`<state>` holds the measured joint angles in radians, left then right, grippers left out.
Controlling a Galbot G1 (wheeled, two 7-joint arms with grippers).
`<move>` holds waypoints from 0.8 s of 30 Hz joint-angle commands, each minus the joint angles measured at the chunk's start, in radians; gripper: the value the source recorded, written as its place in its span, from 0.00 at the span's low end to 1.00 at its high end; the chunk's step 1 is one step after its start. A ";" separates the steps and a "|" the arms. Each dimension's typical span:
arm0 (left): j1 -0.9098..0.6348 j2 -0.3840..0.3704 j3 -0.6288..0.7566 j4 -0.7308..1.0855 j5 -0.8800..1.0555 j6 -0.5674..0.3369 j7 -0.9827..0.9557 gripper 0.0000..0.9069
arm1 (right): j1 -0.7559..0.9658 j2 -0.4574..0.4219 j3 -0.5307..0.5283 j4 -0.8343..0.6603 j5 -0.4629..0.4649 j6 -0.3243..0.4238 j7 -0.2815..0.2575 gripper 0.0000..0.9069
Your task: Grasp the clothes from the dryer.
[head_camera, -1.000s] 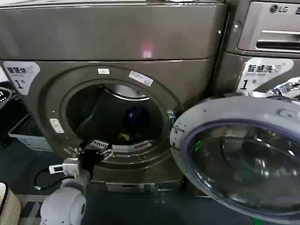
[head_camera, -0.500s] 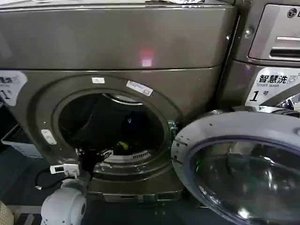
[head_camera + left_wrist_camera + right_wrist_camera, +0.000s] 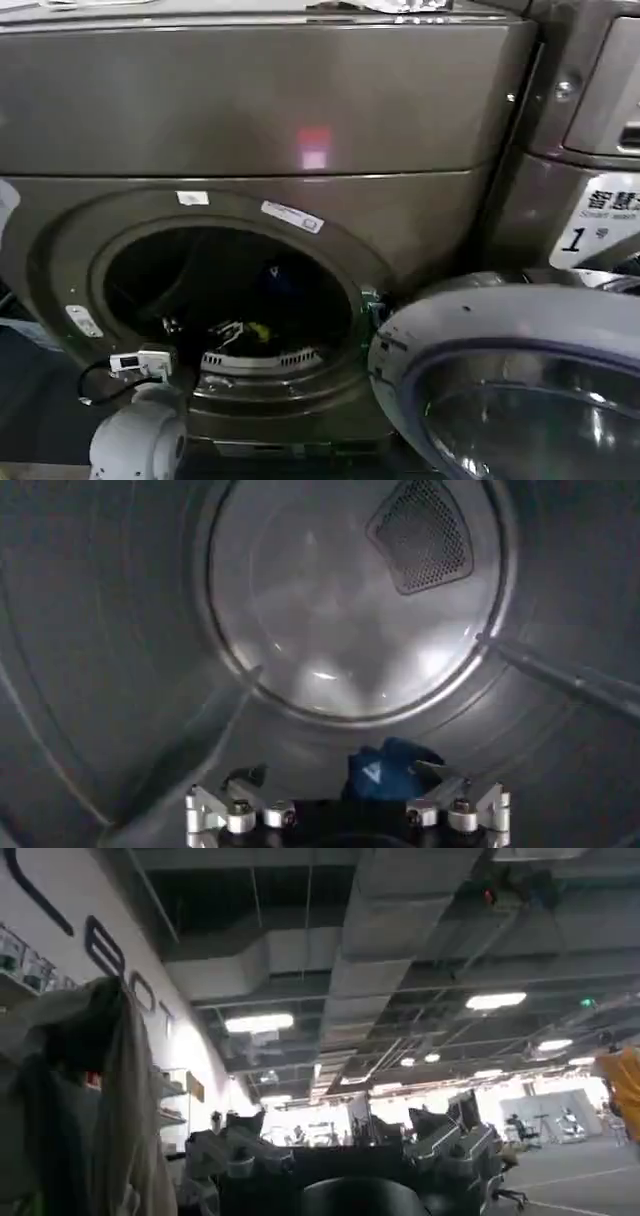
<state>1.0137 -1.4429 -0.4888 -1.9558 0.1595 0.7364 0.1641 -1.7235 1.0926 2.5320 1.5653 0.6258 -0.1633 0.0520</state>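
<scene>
The dryer (image 3: 300, 100) stands in front of me with its round opening uncovered. My left arm (image 3: 140, 440) reaches in over the lower lip, and my left gripper (image 3: 226, 334) is open inside the drum. A small yellow-green piece of the clothes (image 3: 259, 329) lies just beside it on the drum floor. The dark blue garment (image 3: 277, 277) lies farther back. In the left wrist view the blue garment (image 3: 385, 770) sits just ahead of the open left gripper (image 3: 340, 776), nearer one fingertip (image 3: 432, 771). My right gripper (image 3: 340, 1138) is open, holds nothing and points at a room ceiling.
The dryer's door (image 3: 520, 380) hangs open at the right and takes up the lower right space. The neighbouring machine (image 3: 590, 120) stands at the far right. A white cable box (image 3: 135, 361) sits on my left arm by the drum's lip.
The head view has drawn closer to the dryer, which now looks larger. My left gripper has gone from the drum's lip deeper inside, toward the yellow-green piece.
</scene>
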 commanded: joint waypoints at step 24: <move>-0.227 0.040 -0.005 0.167 1.107 -0.879 1.185 1.00 | -0.003 -0.006 -0.005 0.010 0.000 0.003 0.002 1.00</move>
<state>0.8198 -1.4056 -0.4918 -1.8303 1.1424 0.1279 1.2310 -1.7288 1.0867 2.5276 1.5734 0.6265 -0.1598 0.0525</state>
